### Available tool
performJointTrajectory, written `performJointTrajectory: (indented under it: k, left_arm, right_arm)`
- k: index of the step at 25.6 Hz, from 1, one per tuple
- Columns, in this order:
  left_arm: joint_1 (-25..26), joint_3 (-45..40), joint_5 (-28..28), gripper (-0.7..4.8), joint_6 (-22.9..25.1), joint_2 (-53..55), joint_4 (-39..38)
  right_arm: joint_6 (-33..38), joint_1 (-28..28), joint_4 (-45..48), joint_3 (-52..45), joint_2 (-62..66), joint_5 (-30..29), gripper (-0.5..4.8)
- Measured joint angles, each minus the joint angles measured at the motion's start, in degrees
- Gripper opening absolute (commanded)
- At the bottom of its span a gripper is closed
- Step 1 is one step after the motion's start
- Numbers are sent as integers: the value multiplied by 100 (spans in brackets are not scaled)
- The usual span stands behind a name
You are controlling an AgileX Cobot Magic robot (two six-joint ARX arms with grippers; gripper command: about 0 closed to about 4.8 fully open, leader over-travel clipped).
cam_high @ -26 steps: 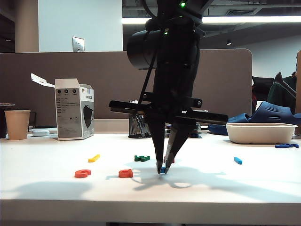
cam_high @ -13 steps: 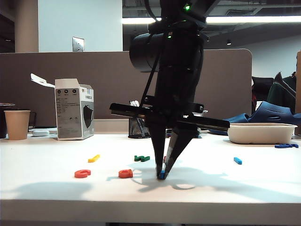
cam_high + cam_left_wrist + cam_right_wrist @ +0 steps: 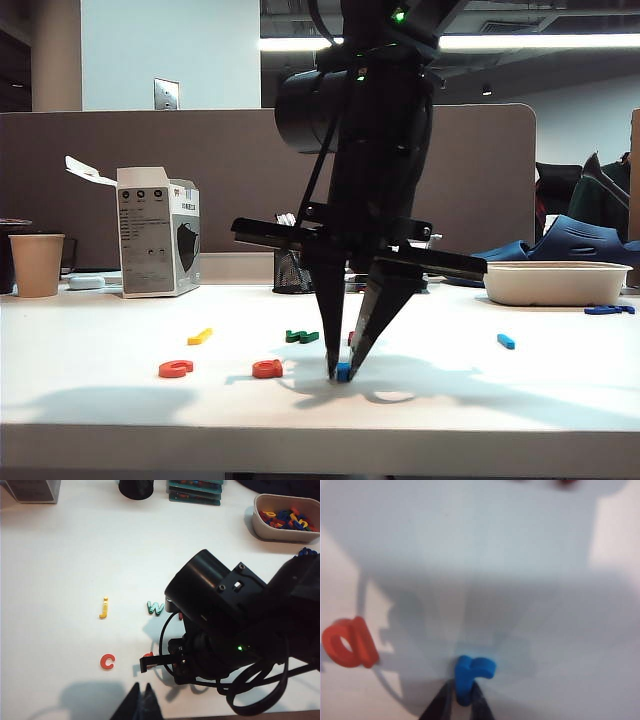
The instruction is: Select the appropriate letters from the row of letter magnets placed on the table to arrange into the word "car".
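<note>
The right gripper (image 3: 342,374) stands tip-down on the white surface (image 3: 520,400), its dark fingers slightly parted with the stem of the blue "r" (image 3: 470,672) between their tips; the wrist view cannot settle whether they press it. The flat plastic letter lies on the surface. Just beside the gripper sits the rounded orange-red "a" (image 3: 350,642), and farther off on that side the orange-red "c" (image 3: 175,369). Beyond the gripper lie the green letter (image 3: 301,336) and the yellow "j" (image 3: 200,336); a straight blue bar (image 3: 506,341) lies well apart on the other side. A shallow beige tray (image 3: 260,522) holds a heap of mixed coloured letters. The left gripper (image 3: 141,700) hangs high over the table, its dark fingertips drawn together on nothing.
</note>
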Motion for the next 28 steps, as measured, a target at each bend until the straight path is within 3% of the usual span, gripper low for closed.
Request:
performJointTrajectory:
  k: [7, 28]
  left_arm:
    - [0, 0, 0, -5, 0, 0, 0]
    - [0, 0, 0, -5, 0, -2, -2]
  right_arm:
    - [0, 0, -2, 0, -2, -9, 95]
    - [-20, 0, -302, -48, -85, -85, 95]
